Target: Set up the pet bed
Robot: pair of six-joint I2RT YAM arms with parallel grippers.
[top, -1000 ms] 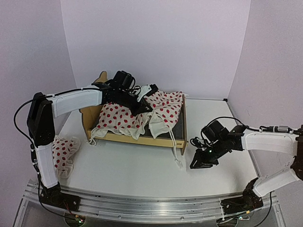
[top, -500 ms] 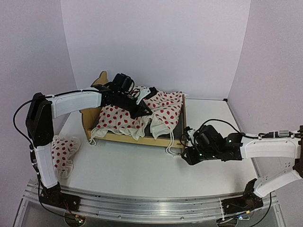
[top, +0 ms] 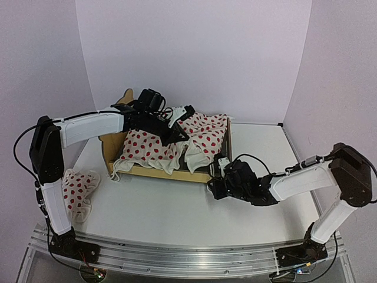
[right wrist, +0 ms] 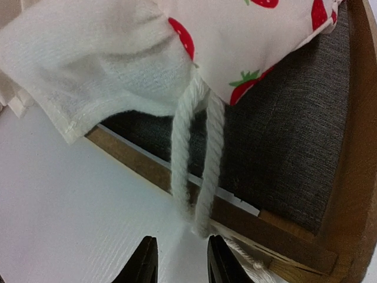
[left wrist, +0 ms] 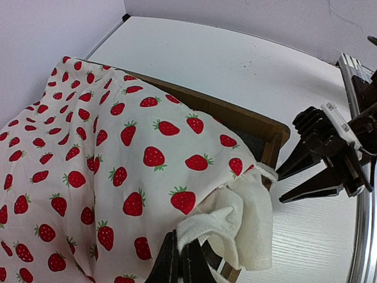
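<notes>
Right tool (right wrist: 179, 262) now at pet bed (right wrist: 283, 236) corner, parted near cord (right wrist: 200, 171)

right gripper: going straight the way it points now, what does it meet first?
Likely the white drawstring cord hanging from the strawberry cloth, just ahead of the open right gripper. The pet bed side rail lies right behind; depth is unclear.

1. A white desk (top: 165, 218) with a faint wood grain fills the floor of the booth.
2. A plain pale back wall (top: 194, 53) stands behind it, with a left wall (top: 35, 59) and a right wall (top: 341, 71) closing the sides.
3. A grooved metal rail (top: 188, 259) runs along the desk's near edge.
4. The light is soft and even, and the shadows are faint.
</notes>
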